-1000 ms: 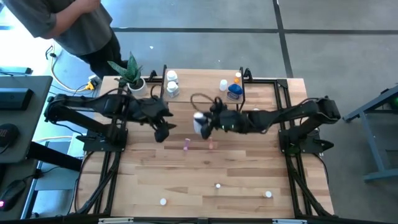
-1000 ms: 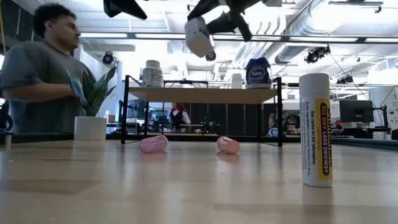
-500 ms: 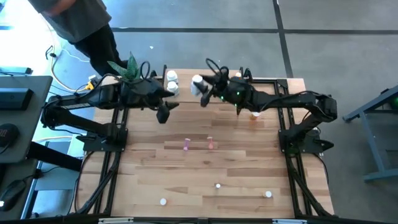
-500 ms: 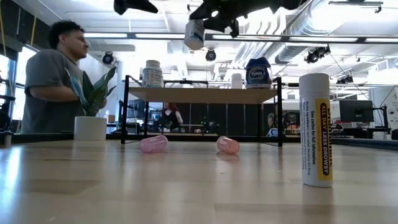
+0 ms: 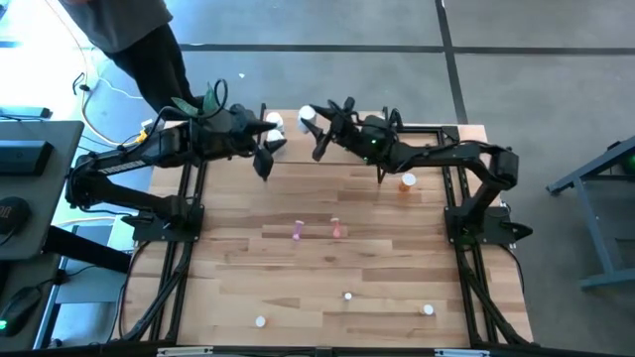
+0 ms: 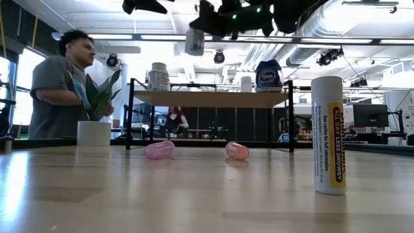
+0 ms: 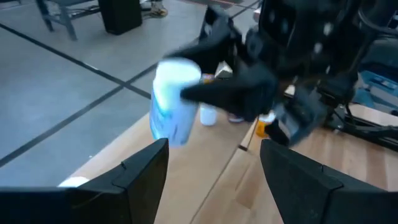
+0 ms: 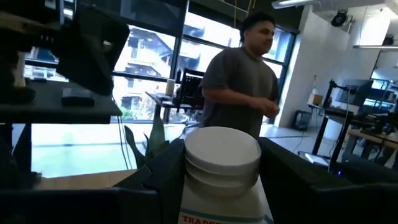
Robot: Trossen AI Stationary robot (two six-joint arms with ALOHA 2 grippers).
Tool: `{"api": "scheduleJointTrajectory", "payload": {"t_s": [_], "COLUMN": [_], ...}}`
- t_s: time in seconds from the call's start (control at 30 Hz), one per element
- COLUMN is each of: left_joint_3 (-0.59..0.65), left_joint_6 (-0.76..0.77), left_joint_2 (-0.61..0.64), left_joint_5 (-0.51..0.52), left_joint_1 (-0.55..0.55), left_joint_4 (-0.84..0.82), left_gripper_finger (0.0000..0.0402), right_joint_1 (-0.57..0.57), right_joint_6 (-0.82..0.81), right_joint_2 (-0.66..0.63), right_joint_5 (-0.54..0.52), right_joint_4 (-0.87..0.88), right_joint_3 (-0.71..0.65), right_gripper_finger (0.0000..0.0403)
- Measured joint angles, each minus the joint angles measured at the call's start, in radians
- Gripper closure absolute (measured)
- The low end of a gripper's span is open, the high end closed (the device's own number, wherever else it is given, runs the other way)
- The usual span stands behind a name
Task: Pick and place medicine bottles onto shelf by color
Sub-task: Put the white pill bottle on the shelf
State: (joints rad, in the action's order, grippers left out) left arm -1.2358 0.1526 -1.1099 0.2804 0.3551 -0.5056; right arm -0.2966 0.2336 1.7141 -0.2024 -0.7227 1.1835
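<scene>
Up at the far edge of the table, my right gripper (image 5: 316, 127) is clenched on a white bottle (image 5: 309, 120), holding it in the air above the shelf's (image 6: 210, 98) left half; in the low view the bottle (image 6: 194, 41) hangs well clear of the board, and my right wrist camera looks across the room past its round white cap (image 8: 222, 149) between my own dark fingers. My left gripper (image 5: 264, 159) hovers just to the left of it with its fingers spread wide and nothing between them; from the left wrist view the held bottle (image 7: 175, 100) shows a blue label. On the shelf stand a white bottle at the left (image 6: 158, 76), a squat blue one (image 6: 268, 74) and a small white one (image 6: 246, 83) beside it. Nearer, two pink bottles (image 6: 160, 149) (image 6: 237, 151) lie on their sides on the tabletop (image 5: 377, 268), well apart from each other. A white-capped orange vial (image 5: 408, 181) stands to the right, under my right arm. Three small white bottles (image 5: 347, 296) (image 5: 260, 321) (image 5: 428, 310) stand along the near side, one of them the tall white and yellow tube (image 6: 328, 134) close to the low camera. A potted plant (image 6: 94, 111) sits at the far left corner, and a person in a grey shirt (image 6: 58, 84) stands behind it.
</scene>
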Motion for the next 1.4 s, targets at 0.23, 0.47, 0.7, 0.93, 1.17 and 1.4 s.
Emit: {"api": "scheduleJointTrajectory", "payload": {"t_s": [0.23,0.47,0.7,0.93,1.17,1.4], "left_joint_3": [0.0,0.0,0.0,0.0,0.0,0.0], "left_joint_6": [-0.02,-0.025,-0.025,-0.025,-0.025,-0.025], "left_joint_2": [0.0,0.0,0.0,0.0,0.0,0.0], "left_joint_5": [0.007,0.02,0.021,0.02,0.019,0.019], "left_joint_1": [0.007,0.007,0.007,0.007,0.007,0.007], "left_joint_4": [0.001,0.001,0.001,-0.006,-0.018,-0.022], "left_gripper_finger": [0.0159,0.0159,0.0159,0.0159,0.0159,0.0159], "right_joint_1": [-0.013,-0.011,-0.011,-0.01,-0.011,-0.011], "right_joint_6": [0.007,-0.008,-0.053,-0.1,-0.152,-0.189], "right_joint_2": [0.097,0.147,0.2,0.212,0.21,0.209], "right_joint_5": [-0.077,-0.077,-0.086,-0.078,-0.078,-0.079], "right_joint_4": [-0.068,-0.076,-0.056,0.071,0.15,0.166], "right_joint_3": [0.0,0.0,0.037,0.073,0.074,0.076], "right_gripper_finger": [0.024,0.024,0.024,0.024,0.024,0.0228]}}
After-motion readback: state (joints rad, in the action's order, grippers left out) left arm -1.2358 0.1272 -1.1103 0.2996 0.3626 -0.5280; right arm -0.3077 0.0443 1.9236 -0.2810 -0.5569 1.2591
